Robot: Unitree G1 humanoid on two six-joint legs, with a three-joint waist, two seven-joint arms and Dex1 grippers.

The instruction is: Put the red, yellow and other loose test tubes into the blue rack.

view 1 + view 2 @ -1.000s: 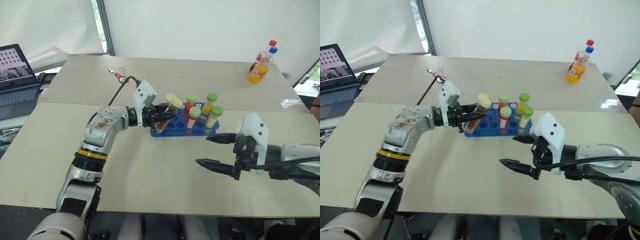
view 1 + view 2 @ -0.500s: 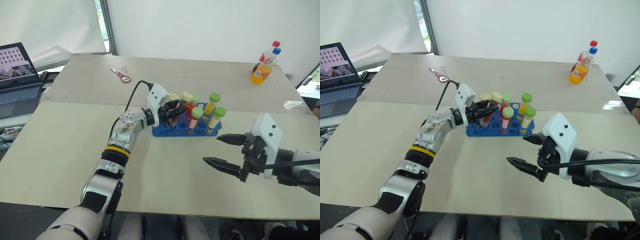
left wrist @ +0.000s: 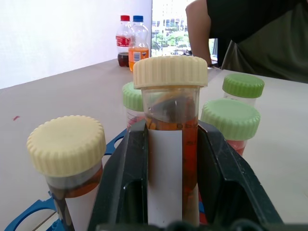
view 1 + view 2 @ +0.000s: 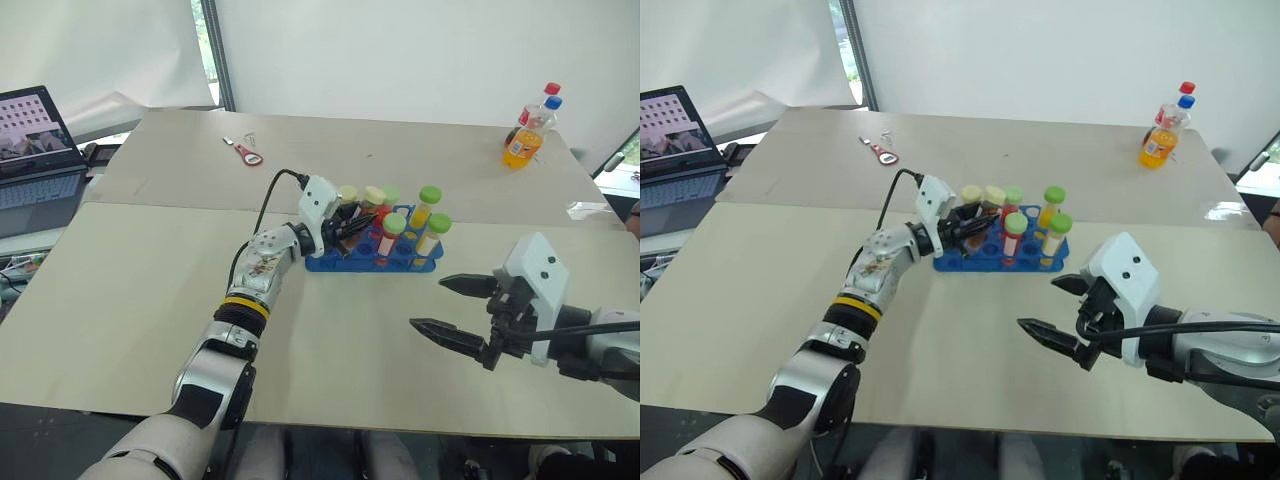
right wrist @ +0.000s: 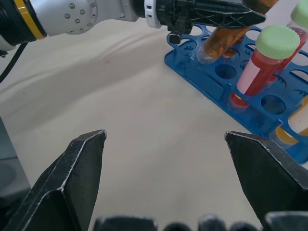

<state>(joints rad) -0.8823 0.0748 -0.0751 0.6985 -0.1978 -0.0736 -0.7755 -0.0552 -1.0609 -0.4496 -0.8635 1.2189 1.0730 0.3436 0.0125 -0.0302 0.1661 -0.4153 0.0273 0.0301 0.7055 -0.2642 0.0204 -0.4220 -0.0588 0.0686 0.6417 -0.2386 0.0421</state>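
Moving in over the blue rack (image 4: 372,258), the left pincer (image 4: 352,228) is now pinching the amber tube (image 5: 226,33), holding it tilted with its bottom in a hole. It is nearly in. The right pincer (image 4: 455,310) is waiting spread wide above the worktop (image 4: 120,290).

Around the blue rack (image 4: 372,258), the tabletop (image 4: 150,300) lies bare in front and on the robot's right, so a tool could pass there. The left tool (image 4: 352,226) and its arm block the rack's left end. Capped test tubes (image 4: 386,238) crowd its top. The right tool (image 4: 452,306), jaws spread, hangs well apart at front right.
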